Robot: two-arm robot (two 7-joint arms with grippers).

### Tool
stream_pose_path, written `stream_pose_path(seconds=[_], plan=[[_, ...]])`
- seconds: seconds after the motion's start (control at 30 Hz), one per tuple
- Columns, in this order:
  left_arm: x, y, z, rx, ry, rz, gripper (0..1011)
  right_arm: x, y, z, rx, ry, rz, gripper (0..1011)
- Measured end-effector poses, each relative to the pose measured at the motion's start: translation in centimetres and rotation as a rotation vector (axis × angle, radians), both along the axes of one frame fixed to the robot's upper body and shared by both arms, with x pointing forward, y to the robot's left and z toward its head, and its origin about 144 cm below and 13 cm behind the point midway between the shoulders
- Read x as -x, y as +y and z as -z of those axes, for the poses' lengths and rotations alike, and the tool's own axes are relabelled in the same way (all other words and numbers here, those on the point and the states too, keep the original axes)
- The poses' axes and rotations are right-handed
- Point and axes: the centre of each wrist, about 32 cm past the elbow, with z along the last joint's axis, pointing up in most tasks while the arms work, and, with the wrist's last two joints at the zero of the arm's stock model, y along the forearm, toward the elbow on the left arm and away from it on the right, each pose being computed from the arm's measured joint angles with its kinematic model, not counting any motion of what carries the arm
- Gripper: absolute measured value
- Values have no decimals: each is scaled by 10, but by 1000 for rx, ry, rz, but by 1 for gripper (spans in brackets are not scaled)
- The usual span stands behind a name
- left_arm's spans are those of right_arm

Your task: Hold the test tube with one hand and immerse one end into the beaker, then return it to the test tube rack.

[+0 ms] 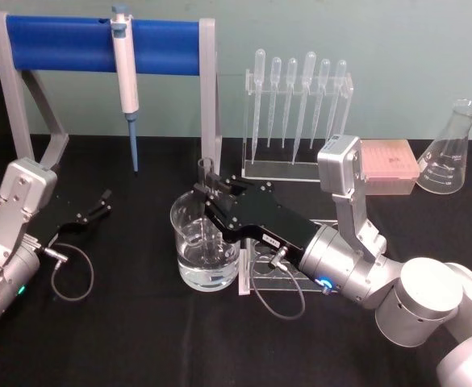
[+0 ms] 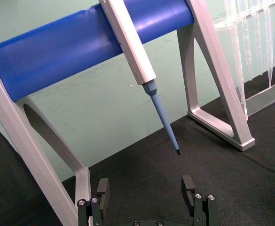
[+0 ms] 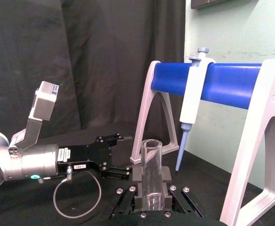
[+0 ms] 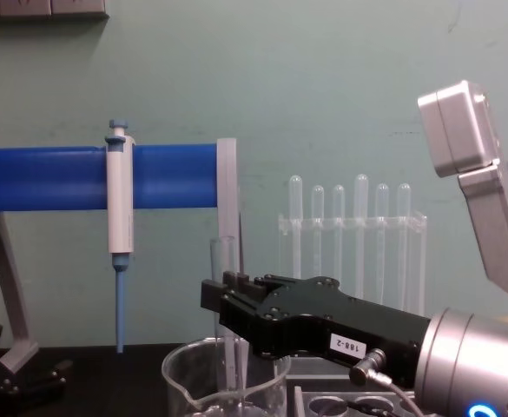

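Observation:
The test tube [image 1: 206, 169] stands upright with my right gripper [image 1: 210, 192] shut on its upper part. Its lower end reaches down inside the beaker [image 1: 189, 270], which holds clear water, and appears to dip into that water. In the chest view the test tube [image 4: 224, 261] rises above the right gripper [image 4: 223, 300] and runs down into the beaker [image 4: 188, 382]. The right wrist view shows the test tube [image 3: 151, 157] clamped between the ridged jaws of the right gripper [image 3: 151, 182]. My left gripper [image 1: 100, 205] rests open at the table's left; the left gripper [image 2: 145, 190] holds nothing.
A blue-barred stand [image 1: 66, 42] at the back left carries a white-and-blue pipette [image 1: 125, 76]. A rack of plastic pipettes [image 1: 296, 113] stands at the back centre, with a pink box [image 1: 389, 165] and a conical flask [image 1: 452, 153] to its right. A clear tube rack [image 1: 261, 276] lies beside the beaker.

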Motion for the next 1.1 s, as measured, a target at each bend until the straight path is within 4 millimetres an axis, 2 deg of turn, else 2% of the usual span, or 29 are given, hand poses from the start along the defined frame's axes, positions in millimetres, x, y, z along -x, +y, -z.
stream_pose_path(seconds=[1.1], plan=[[0,0,0,0,0,0,1000,0,0,0,0,0,0,223]])
